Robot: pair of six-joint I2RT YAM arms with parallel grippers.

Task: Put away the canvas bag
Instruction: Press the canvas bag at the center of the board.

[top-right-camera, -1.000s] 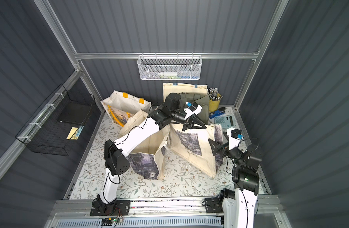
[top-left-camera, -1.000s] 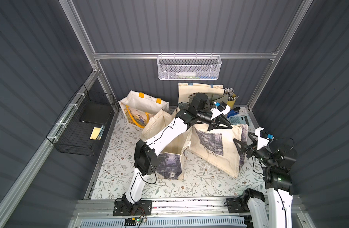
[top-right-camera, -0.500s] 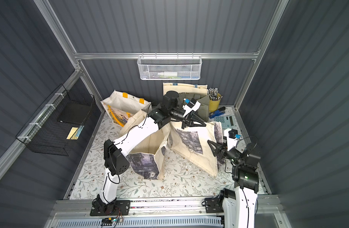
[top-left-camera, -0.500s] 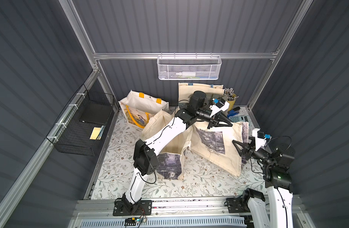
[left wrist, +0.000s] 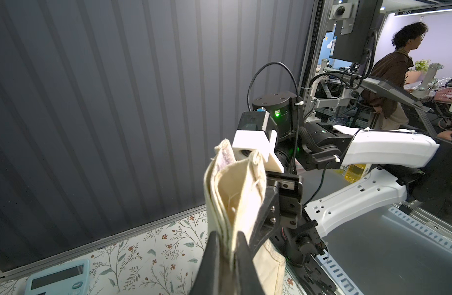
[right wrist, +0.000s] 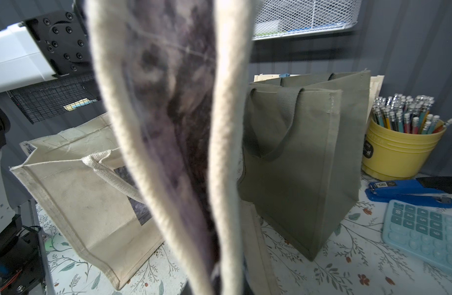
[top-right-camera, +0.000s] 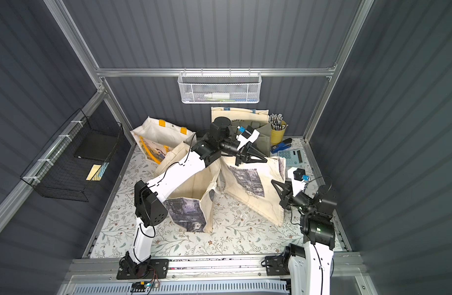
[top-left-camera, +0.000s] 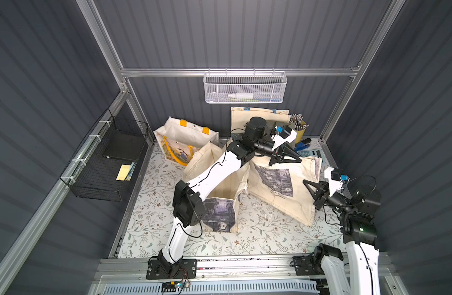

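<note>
The left wrist view alone shows the canvas bag point(left wrist: 232, 199) pinched by its folded top corner between the closed fingers of the left end effector point(left wrist: 228, 252), while the right wrist view alone shows a green bag point(right wrist: 304, 158) standing behind it. A second ago the right end effector point(top-left-camera: 305, 181) stood spread just right of the bag; now it is clamped on the bag's right edge. The bag hangs at the right of the surface point(top-left-camera: 258, 229), with its far top corner in the left end effector and its near corner clear of the surface.
</note>
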